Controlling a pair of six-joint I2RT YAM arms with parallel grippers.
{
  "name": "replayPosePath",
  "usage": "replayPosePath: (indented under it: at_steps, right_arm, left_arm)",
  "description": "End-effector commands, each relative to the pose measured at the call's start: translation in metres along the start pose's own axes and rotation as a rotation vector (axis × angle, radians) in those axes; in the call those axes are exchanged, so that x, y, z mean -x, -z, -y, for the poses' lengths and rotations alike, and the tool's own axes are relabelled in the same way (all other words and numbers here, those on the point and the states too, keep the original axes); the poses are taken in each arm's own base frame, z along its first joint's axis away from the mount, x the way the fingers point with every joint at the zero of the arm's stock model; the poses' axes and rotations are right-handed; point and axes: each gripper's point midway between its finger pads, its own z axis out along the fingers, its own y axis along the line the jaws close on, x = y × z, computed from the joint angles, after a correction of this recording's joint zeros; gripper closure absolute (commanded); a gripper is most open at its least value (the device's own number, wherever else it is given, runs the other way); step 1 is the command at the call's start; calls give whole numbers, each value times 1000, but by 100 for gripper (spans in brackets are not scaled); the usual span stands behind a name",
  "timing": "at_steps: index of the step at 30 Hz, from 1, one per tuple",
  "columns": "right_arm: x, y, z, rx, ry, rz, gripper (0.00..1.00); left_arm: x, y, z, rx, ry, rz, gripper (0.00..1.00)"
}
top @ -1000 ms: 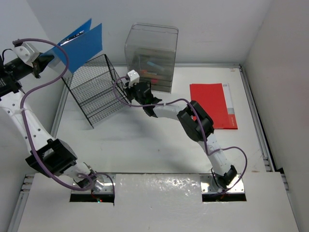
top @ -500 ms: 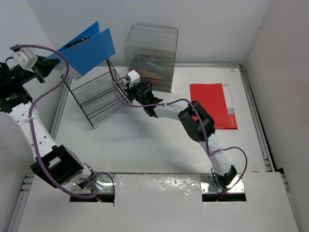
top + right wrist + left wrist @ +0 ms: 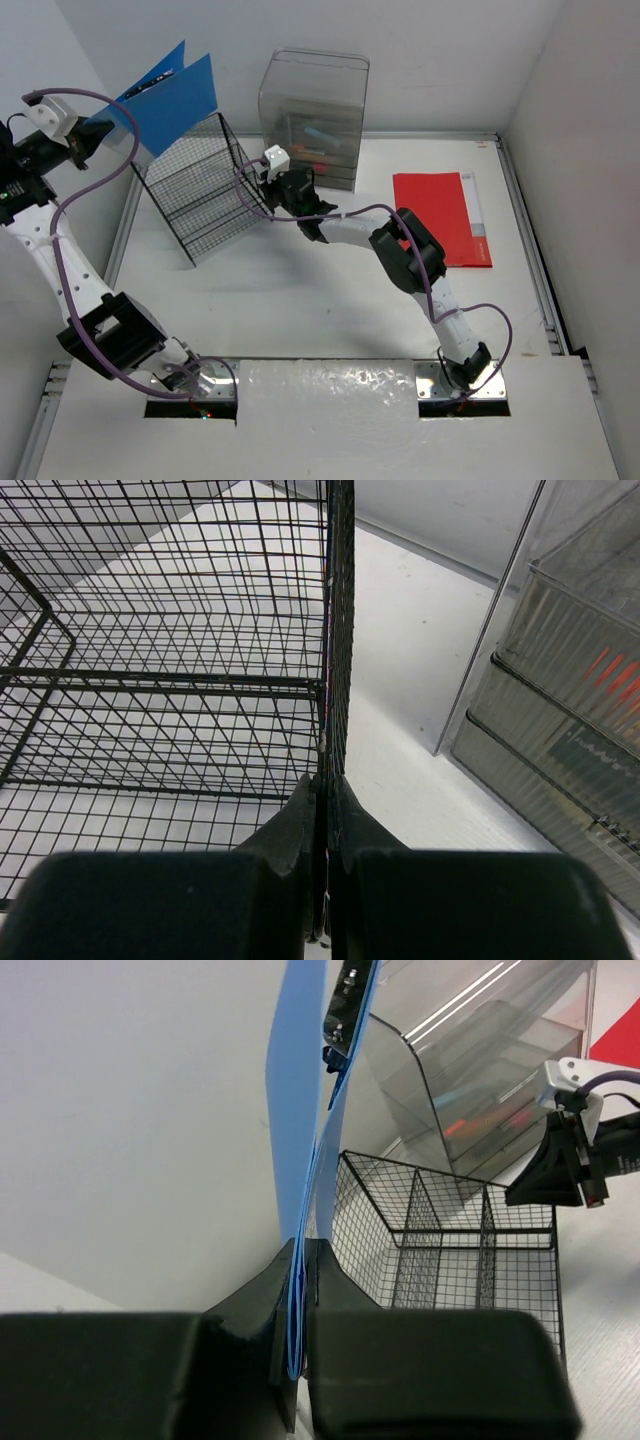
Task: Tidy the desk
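Progress looks early: our left tool point(image 3: 300, 1260) pinches the blue folder point(image 3: 165, 95) aloft near the wire rack point(image 3: 195, 190), our right tool point(image 3: 325, 790) is clamped on the rack's wall (steadying it, we guess), and the red folder point(image 3: 440, 215) lies unfiled on the worktop point(image 3: 300, 300), right side

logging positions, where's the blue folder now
Top view, far left: the blue folder is up in the air, clamped in the left pincer, just off the far-left corner of the black wire rack.
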Motion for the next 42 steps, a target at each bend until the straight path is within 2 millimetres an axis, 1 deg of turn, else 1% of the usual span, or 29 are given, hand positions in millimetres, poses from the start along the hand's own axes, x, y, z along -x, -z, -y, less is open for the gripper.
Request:
replayPosePath:
  at_steps: [1,3,4,6,7,8,9,11,14,17,18,21,24,30,31,32,34,35,38,39,40,41,42]
  right_arm:
    - [28,5,0,21,1,37,100]
    - [28,5,0,21,3,34,100]
    - [29,5,0,21,6,36,100]
    - [29,4,1,20,6,35,100]
    - [31,4,1,18,5,39,100]
    - [30,3,0,20,6,36,100]
    - [29,3,1,21,5,36,100]
    - [29,3,0,23,3,36,100]
    - [31,4,0,21,6,36,100]
    - [28,5,1,19,9,27,100]
    - [27,4,2,19,11,25,100]
    - [27,4,1,21,12,27,100]
    - [28,4,3,21,12,27,100]
    - [28,4,7,22,-1,24,100]
    - [28,4,9,20,-4,25,100]
    - [28,4,8,21,-3,25,100]
    - [29,4,8,23,-4,26,100]
    - [29,3,8,23,-4,27,100]
    - [29,3,7,27,0,25,100]
    - [28,4,7,27,1,23,100]
    - [30,4,7,29,1,26,100]
    - [28,5,8,27,3,23,100]
    - [28,6,8,27,4,23,100]
  left_arm:
    - [-18,3,-17,44,-43,-58,100]
    - [-33,1,-14,36,9,-92,100]
    - [-43,-3,-9,8,9,-120,100]
    - [-60,-7,-6,-11,8,-173,100]
    - [-58,-11,-6,-34,-41,-177,100]
    - [-63,-10,3,-52,-1,-190,100]
    - [-62,-10,2,-61,-14,-188,100]
    - [-60,-10,4,-66,-11,-183,100]
    - [-48,-11,6,-70,-29,-163,100]
    - [-28,-8,10,-70,-73,-138,100]
    - [-18,-7,12,-66,-100,-129,100]
    - [-1,-5,15,-55,-118,-116,100]
    - [2,-3,14,-46,-138,-132,100]
    - [-6,-1,24,-70,-128,-159,100]
    - [-6,-1,29,-81,-119,-159,100]
    - [-3,-1,31,-88,-129,-154,100]
    - [3,-4,40,-115,-124,-143,100]
    - [10,-4,42,-117,-144,-137,100]
    - [20,-12,51,-139,-163,-133,100]
    - [21,-17,54,-150,-169,-135,100]
    - [19,-17,51,-140,-167,-146,100]
    - [15,-18,49,-130,-121,-154,100]
    - [14,-19,44,-117,-125,-159,100]
